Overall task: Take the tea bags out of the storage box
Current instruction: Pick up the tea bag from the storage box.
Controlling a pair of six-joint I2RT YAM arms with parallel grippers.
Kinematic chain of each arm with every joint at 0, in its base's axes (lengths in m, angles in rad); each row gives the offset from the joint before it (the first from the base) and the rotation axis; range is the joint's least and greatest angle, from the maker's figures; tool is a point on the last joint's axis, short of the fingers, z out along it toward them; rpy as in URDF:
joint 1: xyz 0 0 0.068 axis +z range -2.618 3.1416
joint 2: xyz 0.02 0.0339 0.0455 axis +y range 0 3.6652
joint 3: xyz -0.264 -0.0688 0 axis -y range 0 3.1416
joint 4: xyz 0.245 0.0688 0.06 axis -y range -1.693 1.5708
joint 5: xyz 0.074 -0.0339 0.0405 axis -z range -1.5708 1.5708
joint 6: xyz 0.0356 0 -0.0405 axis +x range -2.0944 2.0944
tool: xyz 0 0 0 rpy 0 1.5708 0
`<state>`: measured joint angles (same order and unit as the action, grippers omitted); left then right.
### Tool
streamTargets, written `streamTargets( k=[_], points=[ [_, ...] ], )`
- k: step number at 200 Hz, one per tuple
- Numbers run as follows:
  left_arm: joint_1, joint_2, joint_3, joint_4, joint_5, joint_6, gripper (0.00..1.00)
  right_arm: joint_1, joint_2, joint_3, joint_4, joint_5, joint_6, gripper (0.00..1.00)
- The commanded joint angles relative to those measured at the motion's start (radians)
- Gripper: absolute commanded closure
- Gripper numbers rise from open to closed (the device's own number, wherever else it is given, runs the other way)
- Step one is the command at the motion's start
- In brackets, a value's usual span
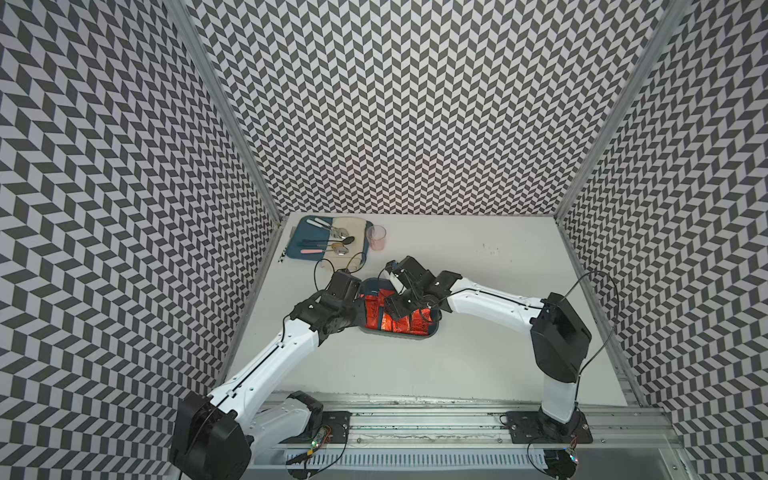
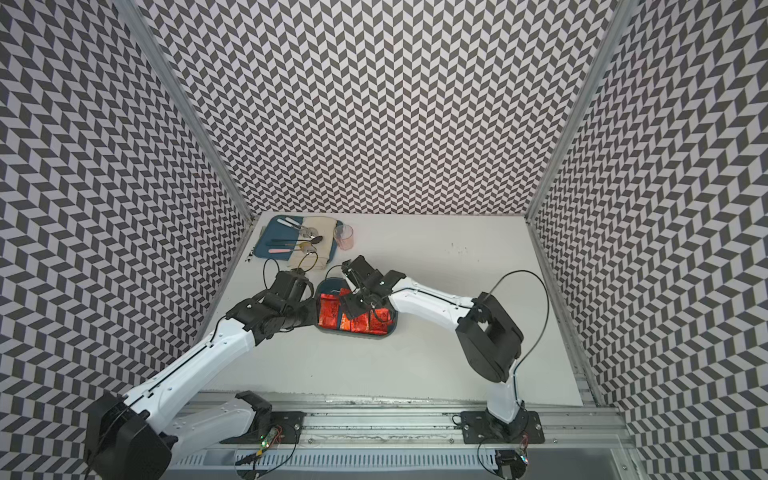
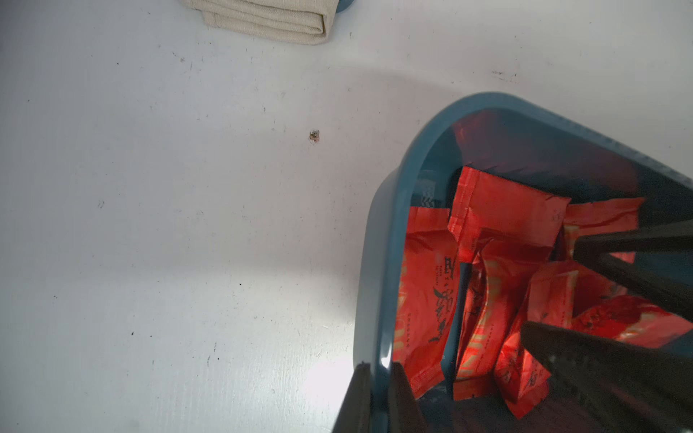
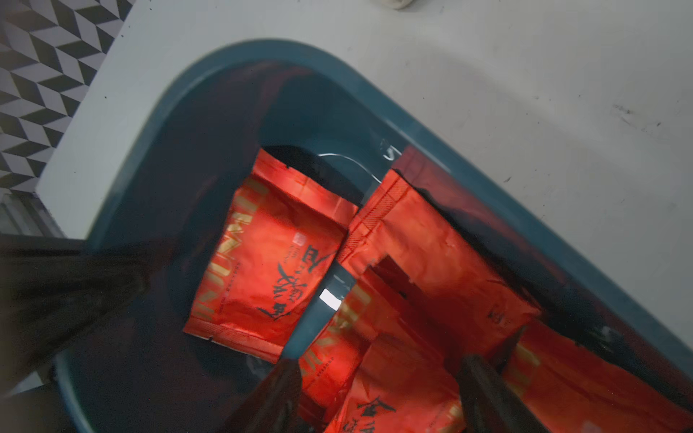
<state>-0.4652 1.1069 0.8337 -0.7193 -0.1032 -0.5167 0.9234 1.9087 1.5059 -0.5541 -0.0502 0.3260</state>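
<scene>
Looking down in both top views, the storage box [image 1: 399, 336] [image 2: 357, 335] rests midway across the bench [image 1: 457, 365], with the tea bags [image 1: 376, 309] piled inside it, overlapping. The left arm [image 1: 291, 336] meets the box's left end and the right arm [image 1: 490, 297] reaches over its far side, so their black wrists hide part of the box. Behind the box, near it but apart, a blue tray [image 1: 297, 245] carries spoons [image 1: 345, 241] and a beige cloth [image 1: 353, 226]. A pink cup [image 1: 376, 237] stands just beside the tray.

In the left wrist view, the left jaws are clenched on the storage box [image 3: 378, 262] wall, one finger outside the rim and one inside. Tea bags [image 3: 502, 210] lie crosswise within. The right arm's fingers [image 3: 607, 378] stand among them, blocking several from sight. A corner of the beige cloth [image 3: 270, 22] shows beyond bare bench.

In the right wrist view, the right jaws are released, spread wide just above the tea bags [image 4: 270, 255] and grasping nothing that I can see. The storage box [image 4: 300, 52] rim curves round them. A dark blurred shape covers its wall on one side, and the patterned wall [image 4: 37, 75] shows past the bench edge.
</scene>
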Motion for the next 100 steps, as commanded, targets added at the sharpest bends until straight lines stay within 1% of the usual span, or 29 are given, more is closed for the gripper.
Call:
streamTargets(
  k=[1,31,66,83,100],
  points=[
    [-0.006,-0.007,0.002,0.043,0.001,-0.008,1.0,0.037,0.049,0.048,-0.077,0.143,0.059,0.36],
    [-0.006,-0.009,0.003,0.044,0.002,-0.008,1.0,0.058,0.066,0.076,-0.108,0.233,0.071,0.36],
    [-0.006,-0.008,0.003,0.044,0.003,-0.007,1.0,0.06,0.099,0.114,-0.159,0.28,0.072,0.38],
    [-0.006,-0.01,0.002,0.044,0.003,-0.007,1.0,0.059,0.089,0.11,-0.157,0.301,0.078,0.41],
    [-0.007,-0.012,0.001,0.046,0.003,-0.006,1.0,0.06,0.087,0.107,-0.156,0.299,0.079,0.48]
  ],
)
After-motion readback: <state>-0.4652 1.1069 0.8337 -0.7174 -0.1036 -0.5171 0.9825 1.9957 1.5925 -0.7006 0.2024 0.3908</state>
